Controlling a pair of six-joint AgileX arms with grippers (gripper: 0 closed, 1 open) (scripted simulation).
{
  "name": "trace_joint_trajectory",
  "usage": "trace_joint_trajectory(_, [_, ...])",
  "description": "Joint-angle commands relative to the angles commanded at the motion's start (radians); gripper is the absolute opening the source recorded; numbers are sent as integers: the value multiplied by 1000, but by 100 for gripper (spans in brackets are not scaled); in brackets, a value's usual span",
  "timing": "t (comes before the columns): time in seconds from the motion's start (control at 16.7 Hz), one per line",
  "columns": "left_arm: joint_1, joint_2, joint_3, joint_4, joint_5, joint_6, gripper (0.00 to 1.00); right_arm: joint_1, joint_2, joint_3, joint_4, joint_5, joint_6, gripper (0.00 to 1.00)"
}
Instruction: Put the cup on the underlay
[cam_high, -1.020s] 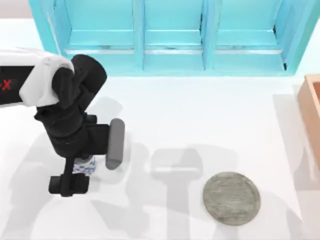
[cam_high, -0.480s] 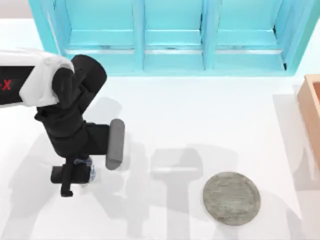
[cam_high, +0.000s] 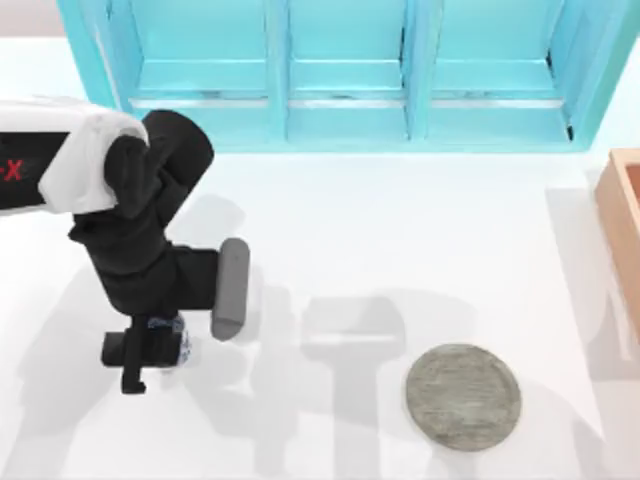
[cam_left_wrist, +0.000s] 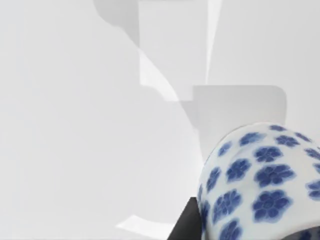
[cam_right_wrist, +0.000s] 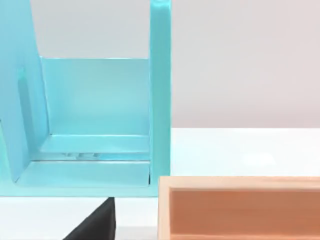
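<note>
Cup (cam_left_wrist: 260, 185) close up, blue flowers on white; dark jaw edge touching its side; white table (cam_left_wrist: 75, 125) beyond.

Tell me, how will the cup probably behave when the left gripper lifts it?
The cup looks like glazed ceramic, so probably stiff, somewhat slippery, and fragile if dropped. Its round wall suggests it may roll if tipped. The left gripper is around it at the table's left side, so a firm, level grip seems wise.

Cup (cam_high: 168, 338) mostly hidden under left end effector (cam_high: 140, 352).
</note>
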Motion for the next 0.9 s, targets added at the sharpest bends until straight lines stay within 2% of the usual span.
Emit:
trace_joint_trajectory(0.24, [-9,17,16,-16,-1,-24,0,0,0,0,0,0,0,100])
trace_joint_trajectory(0.42, [-41,64,87,-56,-2,-125,0,0,0,0,0,0,0,100])
trace_joint_trajectory(0.6, [-92,128,201,-113,0,-307,0,0,0,0,0,0,0,100])
trace_joint_trajectory(0.9, [-209,266,438,-244,3,-709,0,0,0,0,0,0,0,100])
